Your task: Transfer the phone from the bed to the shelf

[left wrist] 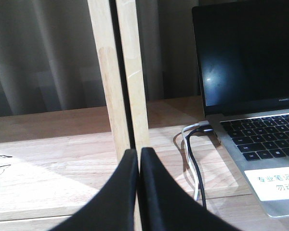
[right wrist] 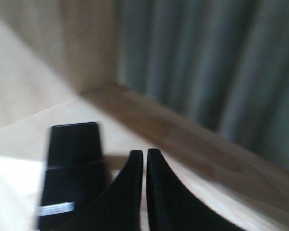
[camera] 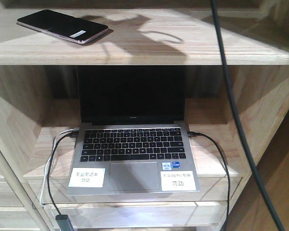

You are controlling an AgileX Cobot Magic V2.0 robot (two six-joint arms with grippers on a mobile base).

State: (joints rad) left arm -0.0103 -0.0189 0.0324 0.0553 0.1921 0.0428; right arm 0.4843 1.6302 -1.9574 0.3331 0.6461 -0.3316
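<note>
Shelf: the light natural-wood shelving unit [camera: 192,50] with thick pale-grained boards fills the front view; an upright post stands just ahead of the left wrist camera.
Laptop: an open grey laptop [camera: 135,159] with a dark screen sits on the lower board, cables plugged into both sides, white stickers on its palm rest.
Right arm: the right gripper [right wrist: 144,156] hovers low over the upper board, its black fingers together with only a thin slit between, holding nothing.
Left arm: the left gripper [left wrist: 138,156] sits level with the lower board, left of the laptop, fingers pressed together and empty.
Phone: the thin black glossy slab with pinkish-silver rim [camera: 62,26] lies flat on the upper board's far left, white sticker near its right end, just left of the right gripper.
</note>
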